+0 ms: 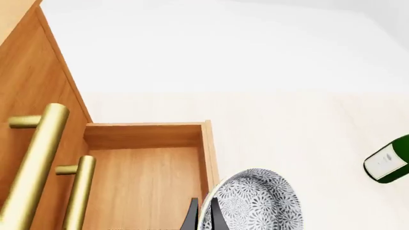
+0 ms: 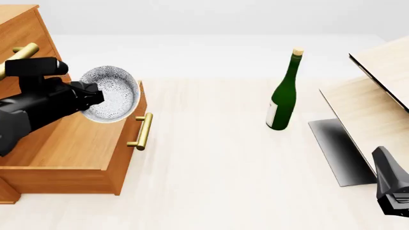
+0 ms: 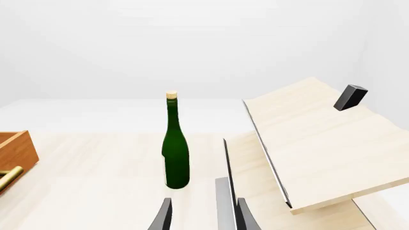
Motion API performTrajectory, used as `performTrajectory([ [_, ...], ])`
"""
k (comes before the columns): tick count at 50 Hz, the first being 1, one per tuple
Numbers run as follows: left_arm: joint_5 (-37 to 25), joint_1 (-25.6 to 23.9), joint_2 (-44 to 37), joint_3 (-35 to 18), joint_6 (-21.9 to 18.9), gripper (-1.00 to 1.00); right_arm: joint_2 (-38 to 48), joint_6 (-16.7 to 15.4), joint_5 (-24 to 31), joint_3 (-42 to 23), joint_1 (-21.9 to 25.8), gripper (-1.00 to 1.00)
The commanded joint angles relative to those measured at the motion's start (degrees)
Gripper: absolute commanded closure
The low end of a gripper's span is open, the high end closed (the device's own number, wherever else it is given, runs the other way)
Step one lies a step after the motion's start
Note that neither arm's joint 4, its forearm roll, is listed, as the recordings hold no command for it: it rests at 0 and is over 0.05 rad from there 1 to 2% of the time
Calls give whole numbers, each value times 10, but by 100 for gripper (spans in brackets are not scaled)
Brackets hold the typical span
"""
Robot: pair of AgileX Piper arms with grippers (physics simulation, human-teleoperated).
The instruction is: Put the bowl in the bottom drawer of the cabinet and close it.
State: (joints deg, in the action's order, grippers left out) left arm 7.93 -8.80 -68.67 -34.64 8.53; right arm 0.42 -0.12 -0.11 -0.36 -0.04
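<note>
Over one drawer: one bowl

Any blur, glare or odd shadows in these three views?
Front view: sharp, flat lighting, a faint shadow under the bottle and a strong dark one under the tilted board at right. Left wrist view: crisp; brass handles show soft highlights, no glare. Right wrist view: sharp; the background washes out to white.

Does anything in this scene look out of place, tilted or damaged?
Nothing looks damaged or spilled. The bowl is tipped on its side, but only because the left gripper holds it by the rim above the open bottom drawer. The wine bottle stands upright on the table.
</note>
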Motion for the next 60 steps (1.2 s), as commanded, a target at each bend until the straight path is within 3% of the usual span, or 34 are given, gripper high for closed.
performTrajectory([
  [1, 10, 33, -6, 2, 11, 100, 0, -1, 0, 0, 0, -100],
  [12, 22, 66, -21, 3, 8, 100, 0, 0, 0, 0, 0, -100],
  [19, 25, 78, -54, 1, 28, 100, 0, 0, 0, 0, 0, -100],
  [60, 80, 135, -86, 35, 12, 100, 0, 0, 0, 0, 0, -100],
])
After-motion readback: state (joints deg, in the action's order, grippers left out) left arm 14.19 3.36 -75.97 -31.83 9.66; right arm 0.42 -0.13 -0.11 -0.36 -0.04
